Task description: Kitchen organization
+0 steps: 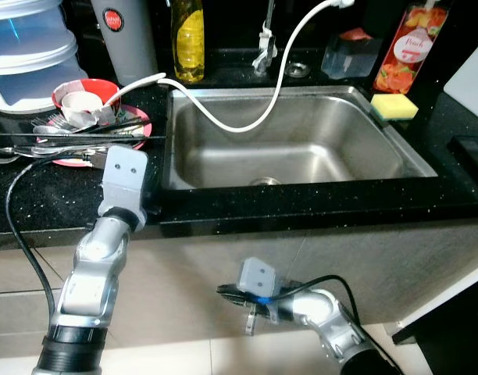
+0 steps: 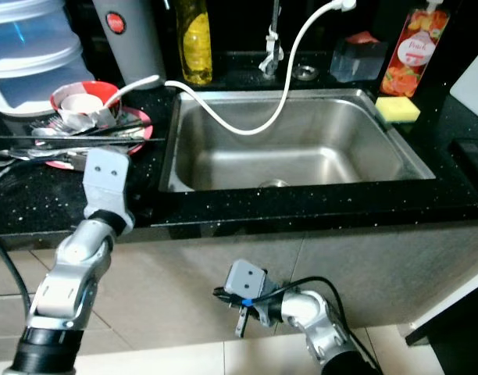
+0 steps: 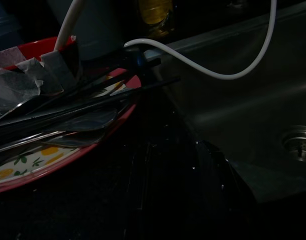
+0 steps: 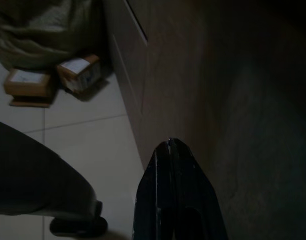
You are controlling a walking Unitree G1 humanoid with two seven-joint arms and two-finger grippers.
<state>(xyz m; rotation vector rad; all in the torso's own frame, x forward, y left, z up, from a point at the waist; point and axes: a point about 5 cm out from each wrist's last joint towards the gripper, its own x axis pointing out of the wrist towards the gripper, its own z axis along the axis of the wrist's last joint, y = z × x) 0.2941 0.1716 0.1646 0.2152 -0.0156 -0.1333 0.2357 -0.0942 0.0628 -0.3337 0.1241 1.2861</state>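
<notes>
Beside steel sink [image 1: 301,148], black speckled countertop [image 1: 59,195], tiled floor [image 4: 88,135]

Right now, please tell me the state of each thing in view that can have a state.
Sink: empty, dry-looking, drain uncovered.
White hose: draped from the tap into the sink.
Red plate: loaded with cutlery and chopsticks.
Red bowl: holds a white cup and crumpled foil.
Yellow sponge: lying on the sink rim.
Left end effector: raised at the counter edge beside the plate.
Right end effector: shut, low beside the cabinet.

Head stereo pair, looking down on the counter's front edge [image 1: 301,205]; shared sink [image 1: 301,148]. Wrist views close and dim, perhaps counter-level and floorward.
</notes>
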